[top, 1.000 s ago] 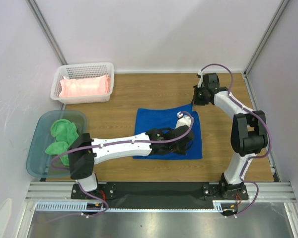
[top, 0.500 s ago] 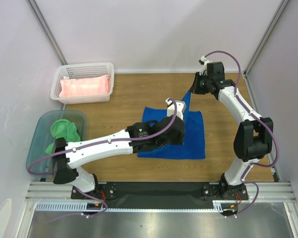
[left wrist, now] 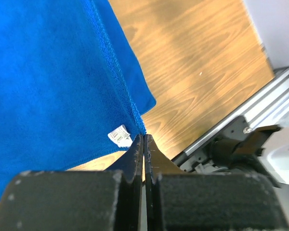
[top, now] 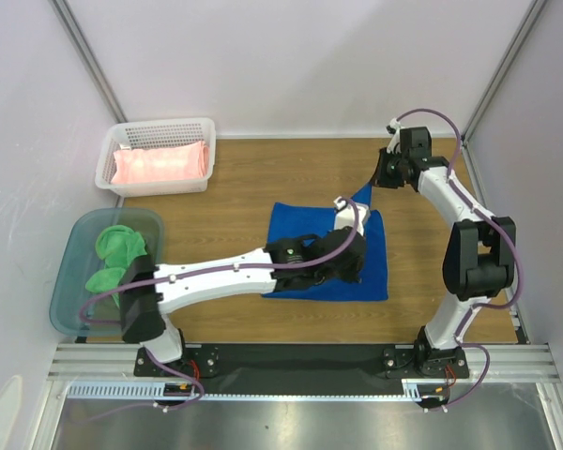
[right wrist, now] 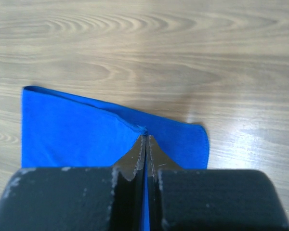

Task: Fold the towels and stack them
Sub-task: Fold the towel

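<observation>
A blue towel (top: pixel 305 246) lies on the wooden table, partly folded. My left gripper (top: pixel 353 261) reaches across it to its right side and is shut on its hemmed edge; in the left wrist view the jaws (left wrist: pixel 143 138) pinch the hem beside a white label (left wrist: pixel 119 136). My right gripper (top: pixel 381 181) is shut on the towel's far right corner and holds it raised; in the right wrist view (right wrist: pixel 145 133) blue cloth (right wrist: pixel 77 130) shows between the closed fingers. A folded pink towel (top: pixel 161 164) lies in a white basket (top: pixel 106 164) at the far left.
A translucent green-grey bin (top: pixel 75 281) at the near left holds crumpled green towels (top: pixel 119 255). Bare wood lies right of the blue towel. The metal rail and arm bases run along the near edge (top: pixel 300 361). White walls enclose the table.
My left gripper has swung from the towel's near middle toward its right side. My right gripper has moved up, the far right corner of the towel rising with it.
</observation>
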